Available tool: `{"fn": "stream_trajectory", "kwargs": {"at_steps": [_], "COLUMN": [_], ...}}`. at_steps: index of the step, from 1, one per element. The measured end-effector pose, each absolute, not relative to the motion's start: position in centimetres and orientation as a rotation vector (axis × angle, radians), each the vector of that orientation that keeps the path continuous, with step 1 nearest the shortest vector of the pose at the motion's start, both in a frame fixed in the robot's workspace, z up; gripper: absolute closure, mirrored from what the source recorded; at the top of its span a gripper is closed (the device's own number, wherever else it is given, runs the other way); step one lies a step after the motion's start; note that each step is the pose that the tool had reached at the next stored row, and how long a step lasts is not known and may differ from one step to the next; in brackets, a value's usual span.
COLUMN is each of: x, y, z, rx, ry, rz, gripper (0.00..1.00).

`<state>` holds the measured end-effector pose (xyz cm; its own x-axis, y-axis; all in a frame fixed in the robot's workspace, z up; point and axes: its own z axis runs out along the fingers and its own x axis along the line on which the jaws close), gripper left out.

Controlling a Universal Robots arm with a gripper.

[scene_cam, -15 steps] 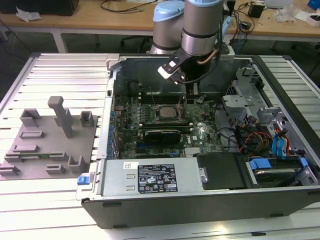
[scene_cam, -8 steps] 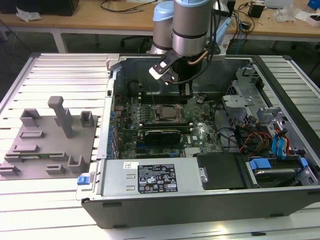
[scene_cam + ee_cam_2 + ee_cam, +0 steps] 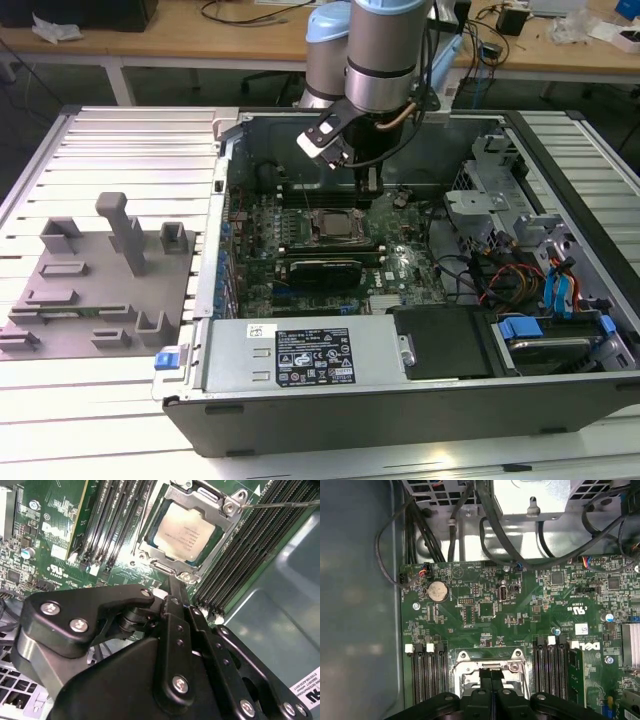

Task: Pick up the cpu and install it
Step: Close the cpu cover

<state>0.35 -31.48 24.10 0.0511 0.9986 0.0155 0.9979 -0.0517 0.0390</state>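
Slatted metal tabletop [image 3: 110, 140] is carrying an open computer case [image 3: 300, 400], with a grey fixture tray [image 3: 100, 270] lying at nine o'clock from it in the exterior view. I am hovering my gripper [image 3: 368, 190] over the motherboard [image 3: 400, 265], fingers pressed together and gripping nothing, at about one o'clock from the cpu [image 3: 182, 532], which is sitting inside its socket frame [image 3: 150, 560]. I am judging it light, rigid, slick-topped and fragile underneath, best taken by opposite edges.
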Motion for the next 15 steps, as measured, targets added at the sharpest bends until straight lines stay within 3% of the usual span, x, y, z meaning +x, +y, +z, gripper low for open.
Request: {"fn": "stream_trajectory", "kwargs": {"at_steps": [3, 15], "x": [0.4, -1.5], "y": [-31.5, -31.7], "z": [24.1, 23.5], "rx": [2.279, 2.28], "ry": [2.165, 2.165], "rz": [0.028, 0.027], "gripper": [0.89, 0.89]}}
